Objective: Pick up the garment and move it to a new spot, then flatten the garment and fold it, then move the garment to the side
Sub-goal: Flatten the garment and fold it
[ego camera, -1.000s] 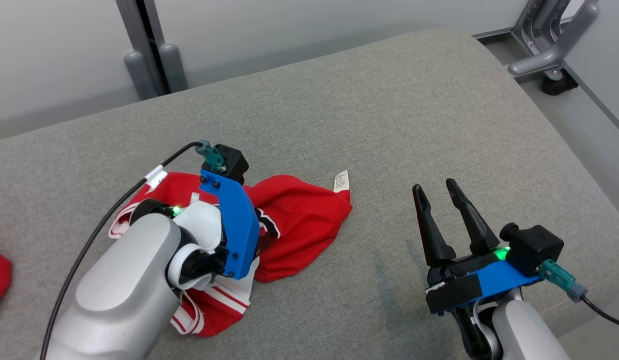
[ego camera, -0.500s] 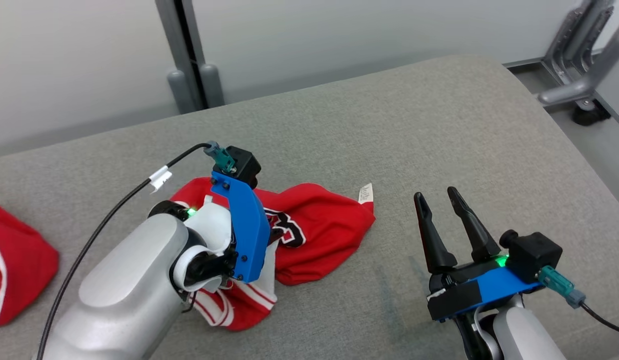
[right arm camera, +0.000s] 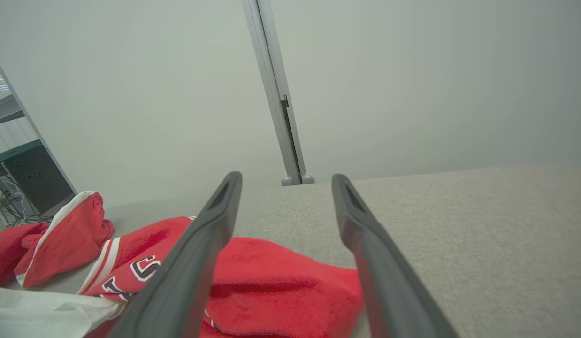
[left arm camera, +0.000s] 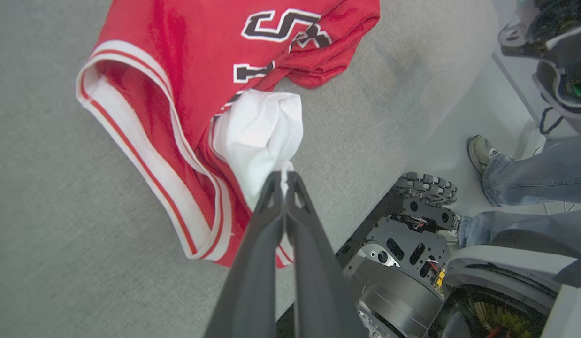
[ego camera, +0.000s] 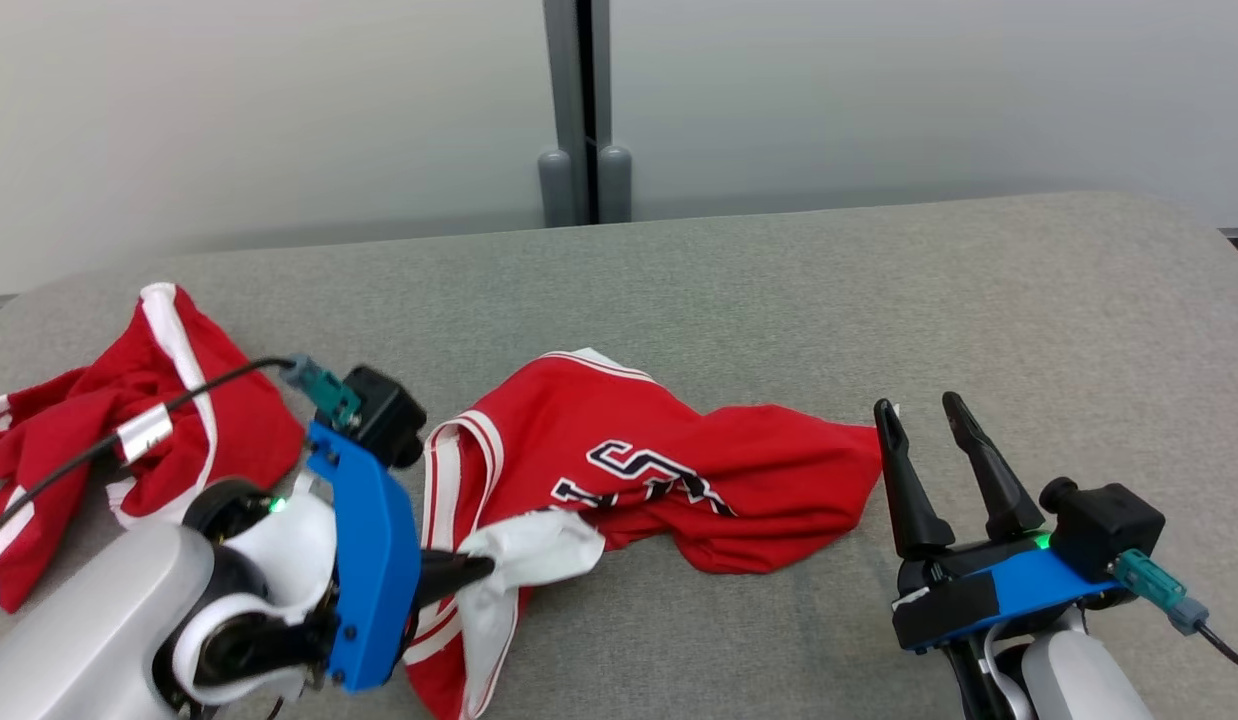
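A: Obs. The garment [ego camera: 679, 470], a red jersey, lies crumpled about midway along the surface [ego camera: 879, 280], toward its near edge. Its striped end is close to that edge. Not flat.

B: State of the left gripper [left arm camera: 284, 180]?

A: Fingers pressed together on a white fold [left arm camera: 260, 136] of the garment, with a thin pinch of cloth between the tips. The right gripper [ego camera: 919, 402] has its fingers spread wide and nothing in them. It hovers just beside the garment's right end.

B: Handling estimate?

A: Judgement only: a light, limp knit with no stiffness. From a single hold it should drape and bunch. It will likely drag on the surface's grey cloth, not glide. Not fragile. The weave looks slick, so a shallow pinch might slip.

B: Where to take hold for flattening?

A: The striped trim [left arm camera: 131, 141] at the armhole looks doubled and firmer, so it should give better purchase than a single layer. The second hold would be the right end, beside the open fingers. That puts the two holds well apart, and the cloth can be tensioned between them.

B: Risks?

A: Catching two layers at once, or leaving the lettering [ego camera: 639, 475] creased under. A second red garment [ego camera: 129, 400] lies by the left edge. Keep the two apart.
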Robot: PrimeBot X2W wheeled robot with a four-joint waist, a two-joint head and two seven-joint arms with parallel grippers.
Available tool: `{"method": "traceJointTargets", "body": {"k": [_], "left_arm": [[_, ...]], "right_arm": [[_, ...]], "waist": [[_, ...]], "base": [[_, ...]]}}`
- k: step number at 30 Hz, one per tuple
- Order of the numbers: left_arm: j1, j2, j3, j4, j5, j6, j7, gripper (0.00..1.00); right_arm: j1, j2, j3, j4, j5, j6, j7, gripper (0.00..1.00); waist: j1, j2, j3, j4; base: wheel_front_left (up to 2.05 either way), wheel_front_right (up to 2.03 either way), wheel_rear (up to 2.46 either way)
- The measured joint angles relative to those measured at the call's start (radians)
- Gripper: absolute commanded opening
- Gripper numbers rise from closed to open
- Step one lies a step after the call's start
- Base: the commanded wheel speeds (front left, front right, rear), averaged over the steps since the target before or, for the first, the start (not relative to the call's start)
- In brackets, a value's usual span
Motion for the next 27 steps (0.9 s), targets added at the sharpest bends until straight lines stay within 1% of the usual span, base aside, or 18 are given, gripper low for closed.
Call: {"method": "traceJointTargets", "body": {"k": [1,2,3,4,6,8,10,11,12,15,18,20,21,23,24,25,27], "left_arm": [[0.0,0.0,0.0,0.0,0.0,0.0,0.0,0.0],[0.051,0.046,-0.015,-0.041,0.002,0.003,0.009,0.0],[0.051,0.046,-0.015,-0.041,0.002,0.003,0.009,0.0],[0.096,0.079,-0.03,-0.063,0.026,0.008,0.003,0.0],[0.143,0.098,-0.056,-0.067,0.066,0.016,-0.018,0.0],[0.195,0.095,-0.077,-0.053,0.092,0.026,-0.059,0.0],[0.235,0.064,-0.081,-0.017,0.121,0.033,-0.137,0.0],[0.25,0.047,-0.085,0.002,0.128,0.032,-0.167,0.76],[0.267,0.029,-0.085,0.022,0.128,0.031,-0.2,1.0],[0.306,-0.024,-0.072,0.063,0.119,0.023,-0.299,1.0],[0.316,-0.041,-0.026,0.059,0.105,0.018,-0.395,1.0],[0.318,-0.04,0.011,0.041,0.115,0.02,-0.467,1.0],[0.323,-0.04,0.037,0.028,0.127,0.031,-0.514,1.0],[0.344,-0.044,0.092,0.005,0.137,0.067,-0.615,1.0],[0.344,-0.044,0.092,0.005,0.137,0.067,-0.615,1.0],[0.38,-0.056,0.146,-0.017,0.161,0.108,-0.724,1.0],[0.41,-0.067,0.184,-0.024,0.208,0.157,-0.831,1.0]], "right_arm": [[0.0,0.0,0.0,0.0,0.0,0.0,0.0,1.0],[0.0,-0.003,-0.008,-0.003,-0.001,0.0,0.0,1.0],[0.0,-0.003,-0.008,-0.003,-0.001,0.0,0.0,1.0],[0.0,-0.008,-0.014,-0.007,-0.004,0.0,0.0,1.0],[0.0,-0.012,-0.019,-0.008,-0.006,0.0,0.0,1.0],[0.0,-0.016,-0.021,-0.008,-0.006,0.0,0.0,1.0],[0.0,-0.022,-0.022,-0.007,-0.006,0.0,0.0,1.0],[0.0,-0.024,-0.022,-0.007,-0.006,0.0,0.0,1.0],[0.0,-0.026,-0.021,-0.005,-0.006,0.0,0.0,1.0],[0.003,-0.028,-0.015,-0.001,-0.007,0.0,0.0,1.0],[0.007,-0.031,-0.012,0.002,-0.007,0.0,0.0,1.0],[0.015,-0.033,-0.008,0.006,-0.007,0.0,0.0,1.0],[0.019,-0.033,-0.006,0.007,-0.007,0.0,0.0,1.0],[0.02,-0.033,-0.004,0.009,-0.005,0.0,0.0,1.0],[0.02,-0.033,-0.004,0.009,-0.005,0.0,0.0,1.0],[0.026,-0.033,-0.006,0.008,0.001,0.0,0.0,1.0],[0.037,-0.034,-0.008,0.006,0.002,0.0,0.0,1.0]], "waist": [[0.0,0.0,0.0,0.0],[0.0,0.0,0.005,0.021],[0.0,0.0,0.005,0.021],[-0.0001,0.0,0.012,0.038],[0.0,0.0,0.02,0.05],[0.0001,0.0,0.025,0.058],[0.0,0.0,0.027,0.063],[0.0,0.0,0.027,0.063],[0.0,0.0,0.027,0.064],[0.0,0.0,0.021,0.064],[0.0,-0.0001,0.012,0.064],[0.0,-0.0001,0.003,0.062],[0.0,0.0,-0.002,0.06],[0.0,-0.0001,-0.01,0.053],[0.0,-0.0001,-0.01,0.053],[0.0,0.0,-0.017,0.044],[0.0,-0.0001,-0.018,0.038]], "base": [[0.0,0.0,0.0],[0.0,0.0,0.0],[0.0,0.0,0.0],[0.0,0.0,0.0],[0.0,0.0,0.0],[0.0,0.0,0.0],[0.0,0.0,0.0],[0.0,0.0,0.0],[0.0,0.0,0.0],[0.0,0.0,0.0],[0.0,0.0,0.0],[0.0,0.0,0.0],[0.0,0.0,0.0],[0.0,0.0,0.0],[0.0,0.0,0.0],[0.0,0.0,0.0],[0.0,0.0,0.0]]}}
